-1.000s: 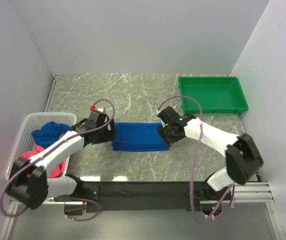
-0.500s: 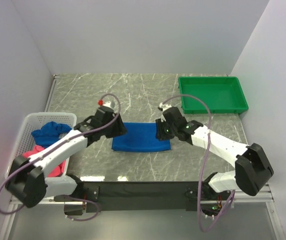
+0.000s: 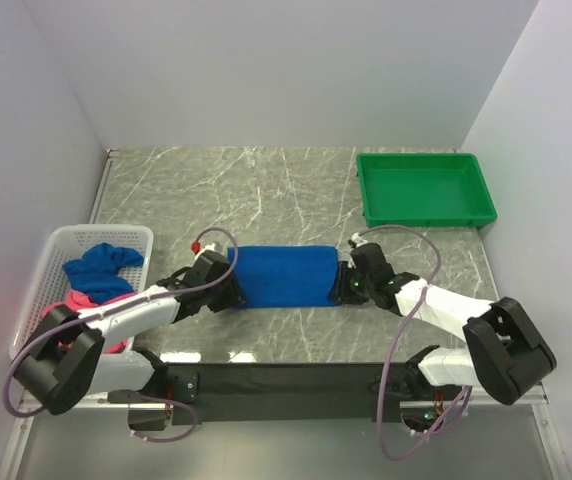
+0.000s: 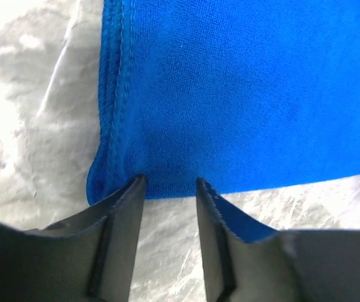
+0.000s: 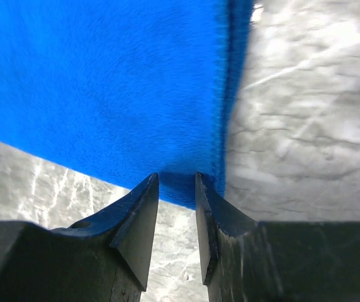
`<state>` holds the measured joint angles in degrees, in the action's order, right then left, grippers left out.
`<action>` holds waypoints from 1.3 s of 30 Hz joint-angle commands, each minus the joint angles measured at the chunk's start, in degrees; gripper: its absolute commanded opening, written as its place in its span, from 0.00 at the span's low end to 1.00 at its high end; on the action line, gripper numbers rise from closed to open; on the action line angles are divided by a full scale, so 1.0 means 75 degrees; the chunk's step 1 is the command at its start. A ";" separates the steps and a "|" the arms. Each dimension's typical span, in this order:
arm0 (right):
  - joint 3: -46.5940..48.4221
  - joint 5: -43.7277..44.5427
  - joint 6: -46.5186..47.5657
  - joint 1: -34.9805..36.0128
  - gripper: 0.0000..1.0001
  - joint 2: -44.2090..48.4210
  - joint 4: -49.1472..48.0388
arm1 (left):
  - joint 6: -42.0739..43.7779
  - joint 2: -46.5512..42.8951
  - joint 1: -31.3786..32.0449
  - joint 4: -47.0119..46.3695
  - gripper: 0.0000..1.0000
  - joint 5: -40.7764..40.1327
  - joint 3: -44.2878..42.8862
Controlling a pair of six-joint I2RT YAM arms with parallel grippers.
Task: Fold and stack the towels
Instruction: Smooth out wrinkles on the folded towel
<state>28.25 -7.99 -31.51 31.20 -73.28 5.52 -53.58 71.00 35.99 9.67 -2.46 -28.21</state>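
A folded royal blue towel [image 3: 286,275] lies flat on the marble mid-table. My left gripper [image 3: 234,290] sits low at its near left corner and my right gripper [image 3: 344,285] at its near right corner. In the left wrist view the towel [image 4: 243,94] fills the top, and the left gripper [image 4: 169,181] has its tips on the near hem, a narrow gap of bare marble between the fingers. The right wrist view shows the same: the towel [image 5: 104,82] above, the right gripper [image 5: 177,177] narrowly open at the hem. Neither visibly pinches cloth.
A white lattice basket [image 3: 96,232] at the left holds a crumpled blue towel [image 3: 101,265] and a pink-red towel [image 3: 78,298]. A green tray [image 3: 421,195] stands at the back right. Walls close in on the left, back and right.
Both grippers shifted a little toward me to the towel's near corners and dropped low. Their jaws narrowed. The towel now lies a bit squarer.
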 commanded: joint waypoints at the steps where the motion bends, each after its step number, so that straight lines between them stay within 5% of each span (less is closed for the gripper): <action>1: -0.0309 -0.0200 -0.0205 -0.0339 0.38 0.0545 -0.0688 | -0.0355 -0.0559 0.0030 0.0034 0.46 -0.0270 0.0280; 7: -0.0123 -0.0540 -0.0053 -0.0679 0.42 0.1471 -0.1344 | -0.0602 -0.1849 0.0030 0.0491 0.71 -0.0515 0.0024; 11: 0.0368 -0.0774 -0.0345 -0.0937 0.62 0.1357 -0.2117 | -0.0485 -0.1840 -0.0005 0.0329 0.83 -0.0960 -0.0643; 24: 0.1038 -0.1407 -0.1705 -0.1652 0.52 -0.2319 -0.5515 | 0.0546 0.1922 -0.1364 -0.1699 0.55 -0.0574 -0.2110; 35: 0.0686 -0.0904 -0.1731 -0.2015 0.50 -0.3403 -0.6057 | 0.0640 0.3213 -0.1611 -0.1911 0.54 -0.0972 -0.1970; 39: 0.1060 -0.0659 -0.1156 -0.1992 0.53 -0.2630 -0.4642 | 0.1073 0.2792 -0.1529 -0.1314 0.70 -0.1382 -0.2390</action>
<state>34.09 -16.56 -44.56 16.64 -98.17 -35.07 -49.47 93.49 24.60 -5.63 -7.64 -44.40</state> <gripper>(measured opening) 0.520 0.662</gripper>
